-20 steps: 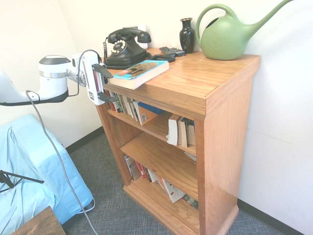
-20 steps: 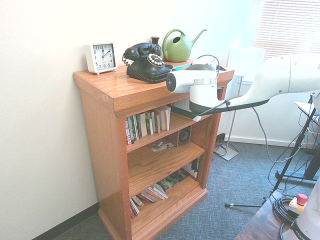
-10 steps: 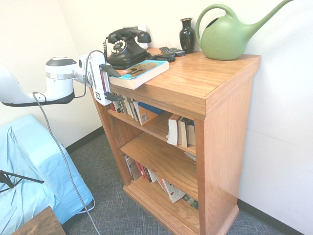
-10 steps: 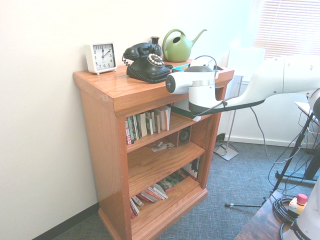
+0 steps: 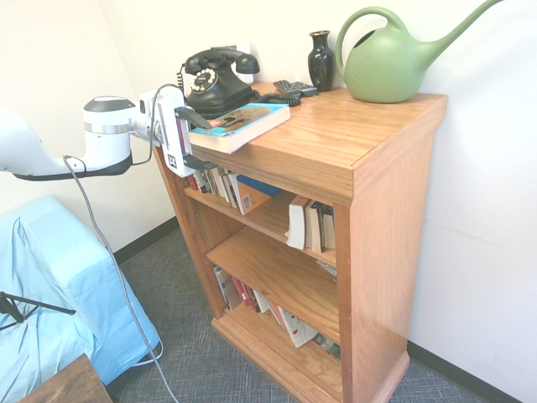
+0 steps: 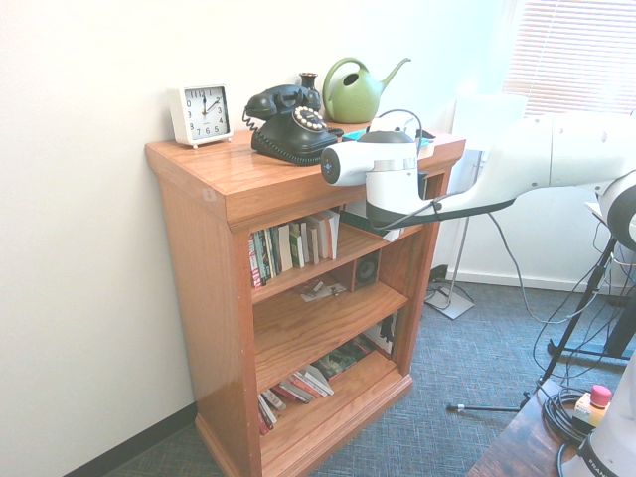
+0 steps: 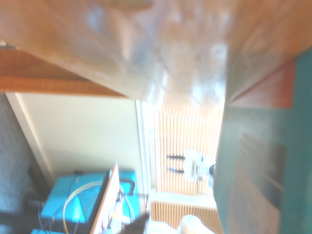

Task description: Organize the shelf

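- The shelf (image 5: 336, 159) stands against the wall, its thick top carrying several things and its three tiers partly filled with books.
- The pincer (image 5: 196, 139) points level at the corner of the shelf's top, its two dark fingers (image 5: 190, 119) spread wide apart, one above and one below the overhanging end of a teal-covered book (image 5: 243, 123); whether they touch the book cannot be told.
- In the second exterior view the arm's white wrist (image 6: 383, 169) stands in front of the pincer, and the book shows only as a teal sliver behind it.
- The book lies flat on the top with one end past the edge.
- Behind it sit a black rotary telephone (image 5: 214, 80), a dark vase (image 5: 320, 60) and a green watering can (image 5: 394, 57), whose spout is cut off by the picture's edge.
- A small dark object (image 5: 294, 86) lies beside the vase; what it is cannot be made out.
- A white alarm clock (image 6: 200, 114) shows plainly only in the second exterior view.
- The wrist view is blurred: orange-brown wood, a teal surface (image 7: 265, 170) and window blinds beyond.
- Book titles on the tiers are too small to read.
- A dark wooden table corner (image 5: 71, 382) is cut off at the bottom edge.
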`<state>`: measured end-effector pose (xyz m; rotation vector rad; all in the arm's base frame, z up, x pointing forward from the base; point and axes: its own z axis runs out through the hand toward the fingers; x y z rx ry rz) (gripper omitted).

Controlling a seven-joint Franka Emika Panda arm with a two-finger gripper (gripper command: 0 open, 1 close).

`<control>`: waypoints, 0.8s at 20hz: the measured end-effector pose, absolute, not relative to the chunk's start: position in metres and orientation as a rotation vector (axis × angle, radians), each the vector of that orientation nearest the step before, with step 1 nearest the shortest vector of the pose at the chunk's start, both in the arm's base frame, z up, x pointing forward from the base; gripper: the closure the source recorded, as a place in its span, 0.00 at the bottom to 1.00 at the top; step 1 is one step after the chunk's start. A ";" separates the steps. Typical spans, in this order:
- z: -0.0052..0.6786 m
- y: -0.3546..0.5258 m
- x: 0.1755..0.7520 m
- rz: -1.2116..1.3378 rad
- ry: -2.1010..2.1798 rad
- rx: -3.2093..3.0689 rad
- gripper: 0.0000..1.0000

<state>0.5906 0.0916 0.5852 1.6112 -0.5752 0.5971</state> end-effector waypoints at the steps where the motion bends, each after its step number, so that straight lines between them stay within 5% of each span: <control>1: 0.586 0.091 0.591 0.594 -0.574 1.612 0.00; 12: 0.614 0.079 0.605 0.618 -0.609 1.607 0.00; 13: 0.613 0.079 0.607 0.616 -0.609 1.607 1.00; 16: 0.612 0.080 0.610 0.614 -0.603 1.607 1.00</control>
